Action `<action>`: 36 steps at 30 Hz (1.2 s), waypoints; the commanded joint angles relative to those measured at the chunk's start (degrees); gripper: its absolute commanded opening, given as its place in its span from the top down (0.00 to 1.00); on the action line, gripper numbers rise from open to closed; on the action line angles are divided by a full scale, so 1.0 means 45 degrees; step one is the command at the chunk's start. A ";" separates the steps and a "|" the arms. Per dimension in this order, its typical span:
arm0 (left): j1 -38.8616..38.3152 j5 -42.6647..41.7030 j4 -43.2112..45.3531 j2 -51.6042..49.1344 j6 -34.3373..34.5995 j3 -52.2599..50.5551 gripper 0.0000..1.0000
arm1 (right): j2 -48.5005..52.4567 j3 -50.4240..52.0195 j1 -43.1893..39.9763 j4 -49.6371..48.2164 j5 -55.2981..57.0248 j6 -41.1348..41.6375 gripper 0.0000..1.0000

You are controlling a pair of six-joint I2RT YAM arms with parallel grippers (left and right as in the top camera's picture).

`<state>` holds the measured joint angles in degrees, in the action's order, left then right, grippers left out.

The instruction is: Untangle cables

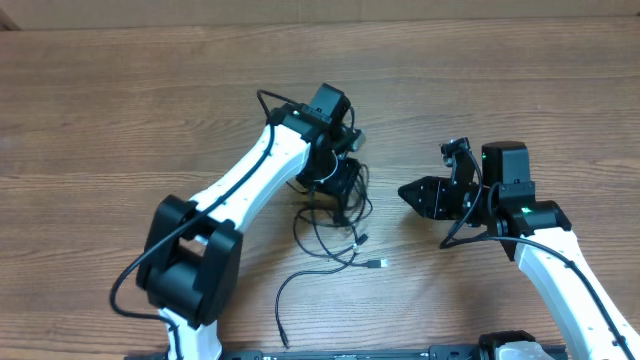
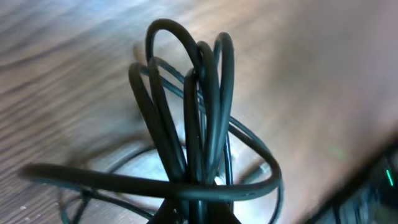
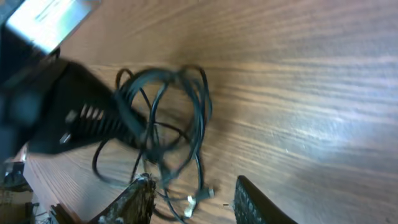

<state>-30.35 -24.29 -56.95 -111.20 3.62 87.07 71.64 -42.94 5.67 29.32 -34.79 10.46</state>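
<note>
The cables (image 1: 335, 222) are a tangle of thin black cords in mid-table, with silver plugs (image 1: 378, 263) trailing toward the front. My left gripper (image 1: 345, 180) is shut on a bunch of cable loops (image 2: 186, 112), which rise from its jaws (image 2: 199, 214) in the left wrist view. To the right of the tangle, my right gripper (image 1: 412, 194) points left, open and apart from the cords. In the right wrist view its fingers (image 3: 134, 202) stand wide, with the cables (image 3: 177, 118) and a plug (image 3: 200, 196) on the table beyond them. The left gripper (image 3: 74, 118) shows there too, blurred.
The wooden table (image 1: 120, 110) spreads all round. One loose cable end (image 1: 283, 335) reaches toward the front edge beside the left arm's base (image 1: 190, 265). The right arm's base (image 1: 515, 348) sits at the front right.
</note>
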 commanded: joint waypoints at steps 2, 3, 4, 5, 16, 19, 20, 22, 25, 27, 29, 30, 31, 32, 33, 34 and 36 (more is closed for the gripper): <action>0.0102 -0.2982 -0.0510 0.0510 -0.3803 0.0418 0.96 | 0.0039 -0.0015 -0.0024 -0.0267 -0.0335 -0.0102 0.59; 0.0121 -0.3337 -0.0539 0.0510 -0.3983 0.0418 0.96 | 0.0039 -0.0015 -0.0024 -0.0253 -0.0335 -0.0102 0.59; 0.0136 -0.3555 -0.0520 0.0510 -0.4007 0.0418 0.96 | 0.0039 -0.0015 -0.0024 -0.0214 -0.0330 -0.0097 0.59; 0.0155 -0.3740 -0.0466 0.0510 -0.4007 0.0418 0.96 | 0.0039 -0.0015 -0.0024 -0.0180 -0.0345 -0.0087 0.59; -0.0102 -0.4605 -0.0223 0.0500 -0.4007 0.0418 0.96 | 0.0039 -0.0015 -0.0024 -0.0160 -0.0826 -0.0010 0.60; -0.0078 -0.4609 -0.0413 0.0500 -0.4007 0.0418 0.96 | 0.0039 -0.0015 -0.0024 -0.0146 0.0403 -0.0010 0.60; -0.0073 -0.4609 -0.0476 0.0500 -0.4007 0.0418 0.96 | 0.0039 -0.0015 -0.0024 -0.0155 0.0661 -0.0010 0.60; -0.0073 -0.4629 -0.0593 0.0500 -0.4007 0.0418 0.96 | 0.0039 -0.0015 -0.0024 -0.0209 0.0821 -0.0019 0.60; -0.0107 -0.5260 -0.0840 0.0500 -0.4376 0.0418 0.96 | 0.0039 -0.0015 -0.0024 -0.0267 0.0806 -0.0015 0.64; -0.0097 -0.6110 -0.1137 0.0500 -0.5008 0.0418 0.96 | 0.0039 -0.0015 -0.0024 -0.0267 0.0685 -0.0049 0.65; -0.0087 -0.6620 -0.1243 0.0495 -0.5192 0.0418 0.96 | 0.0039 -0.0015 -0.0024 -0.0262 -0.0146 -0.0500 0.66; -0.0092 -0.6615 -0.1239 0.0500 -0.5192 0.0418 0.96 | 0.0039 -0.0015 -0.0019 -0.0253 -0.0602 -0.0743 0.66; -0.0092 -0.6620 -0.1239 0.0500 -0.5192 0.0418 0.96 | 0.0039 -0.0015 -0.0024 -0.0253 -0.0918 -0.0782 0.65; -0.0092 -0.6640 -0.1248 0.0500 -0.5187 0.0418 0.96 | 0.0039 -0.0015 -0.0019 -0.0253 -0.1112 -0.0782 0.65; -0.0092 -0.6688 -0.1268 0.0500 -0.5192 0.0418 0.96 | 0.0039 -0.0015 -0.0019 -0.0253 -0.1302 -0.0787 0.65; -0.0092 -0.6756 -0.1273 0.0500 -0.5192 0.0418 0.96 | 0.0039 -0.0015 -0.0019 -0.0253 -0.1462 -0.0869 0.65; -0.0092 -0.6853 -0.1268 0.0500 -0.5192 0.0418 0.96 | 0.0039 -0.0015 -0.0019 -0.0189 -0.1987 -0.1268 0.65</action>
<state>-30.39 -51.00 -62.59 -110.24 -17.61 87.59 71.64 -42.94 5.63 28.49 -37.93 7.92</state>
